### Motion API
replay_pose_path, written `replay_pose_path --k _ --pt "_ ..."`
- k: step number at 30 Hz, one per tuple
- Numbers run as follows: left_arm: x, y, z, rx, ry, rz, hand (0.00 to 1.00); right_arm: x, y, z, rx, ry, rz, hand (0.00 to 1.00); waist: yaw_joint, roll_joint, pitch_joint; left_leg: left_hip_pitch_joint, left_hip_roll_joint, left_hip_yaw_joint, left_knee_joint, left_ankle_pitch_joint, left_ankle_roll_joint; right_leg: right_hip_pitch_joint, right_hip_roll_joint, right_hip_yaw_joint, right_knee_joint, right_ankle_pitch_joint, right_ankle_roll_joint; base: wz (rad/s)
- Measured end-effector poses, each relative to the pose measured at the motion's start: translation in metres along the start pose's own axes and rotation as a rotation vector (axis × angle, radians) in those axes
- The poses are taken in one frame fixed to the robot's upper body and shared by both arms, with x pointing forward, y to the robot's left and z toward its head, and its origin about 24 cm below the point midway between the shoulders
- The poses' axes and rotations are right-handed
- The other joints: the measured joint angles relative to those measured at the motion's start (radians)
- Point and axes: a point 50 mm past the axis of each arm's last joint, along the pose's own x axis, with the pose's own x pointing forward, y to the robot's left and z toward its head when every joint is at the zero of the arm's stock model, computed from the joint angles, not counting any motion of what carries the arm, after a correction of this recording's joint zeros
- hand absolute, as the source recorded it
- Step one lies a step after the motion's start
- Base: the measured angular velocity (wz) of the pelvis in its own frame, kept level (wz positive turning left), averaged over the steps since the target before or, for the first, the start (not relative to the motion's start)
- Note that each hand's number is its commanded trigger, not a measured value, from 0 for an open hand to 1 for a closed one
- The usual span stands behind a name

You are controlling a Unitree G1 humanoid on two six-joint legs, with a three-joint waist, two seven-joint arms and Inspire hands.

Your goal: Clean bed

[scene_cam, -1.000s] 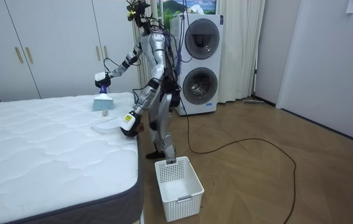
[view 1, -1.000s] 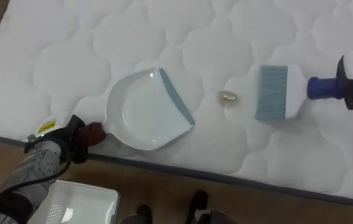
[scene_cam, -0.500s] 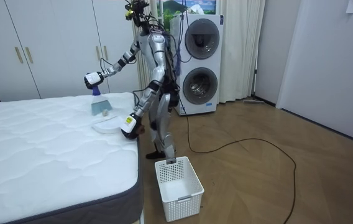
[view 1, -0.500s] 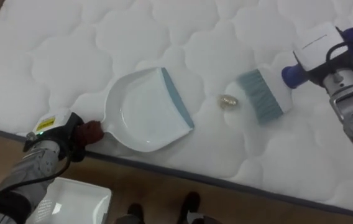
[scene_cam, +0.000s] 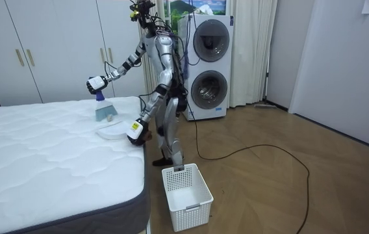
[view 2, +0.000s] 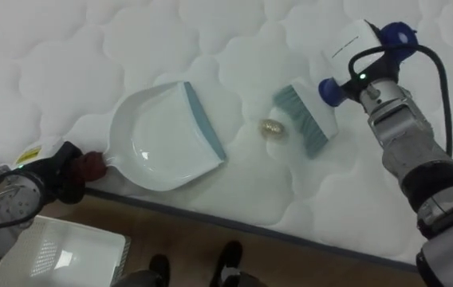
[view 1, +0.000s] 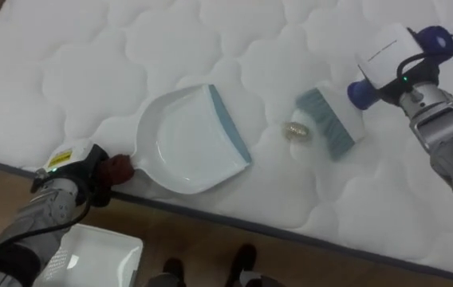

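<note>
The brush point(view 1: 334, 126) had been drawn closer to the small golden scrap point(view 1: 294, 129), its bristles set just beside it on the white mattress point(view 1: 67, 72), with the dustpan point(view 1: 191, 143) laid near on the scrap's other side. The brush's blue handle was clasped in the right hand point(view 1: 404, 82), and the dustpan's handle was gripped by the left hand point(view 1: 91, 171) at the mattress edge.

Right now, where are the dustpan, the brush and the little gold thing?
dustpan point(view 1: 187, 143): left eye view, middle of its white pan.
brush point(view 1: 322, 119): left eye view, on its bristles.
little gold thing point(view 1: 293, 128): left eye view, its middle.
</note>
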Motion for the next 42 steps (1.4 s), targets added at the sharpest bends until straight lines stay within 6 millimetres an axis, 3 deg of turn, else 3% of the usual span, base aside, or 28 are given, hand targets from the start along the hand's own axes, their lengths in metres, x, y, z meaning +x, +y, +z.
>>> replay_pose_path --k 6,14,27,42 --pt "0.0 -0.001 0.001 0.006 -0.006 -0.012 1.0 0.0 0.001 0.0 0.0 -0.003 0.009 1.0 0.004 0.009 -0.0014 0.003 0.0 -0.002 0.001 0.0 0.0 0.003 0.0 -0.002 0.0 0.0 0.0 0.0" --pt "0.0 -0.008 0.009 0.051 -0.025 -0.067 1.0 -0.006 0.013 0.004 0.145 0.04 0.14 1.0 0.006 0.043 -0.0004 0.032 -0.006 -0.019 -0.032 0.002 -0.002 0.026 -0.012 -0.024 -0.002 -0.001 0.002 0.07" --pt "0.004 0.0 0.018 0.154 -0.06 -0.045 1.0 -0.011 0.021 0.021 0.326 0.033 0.263 1.0 -0.002 0.052 0.0023 0.029 -0.005 -0.017 -0.031 0.004 -0.002 0.025 -0.012 -0.023 -0.002 -0.001 0.002 0.0" --pt "0.008 0.015 0.031 0.28 -0.108 0.01 1.0 -0.004 0.003 0.05 0.426 -0.055 0.288 1.0 -0.009 0.076 0.0049 0.016 -0.003 -0.01 -0.03 0.004 -0.002 0.007 -0.008 -0.014 -0.002 -0.001 0.002 -0.02"
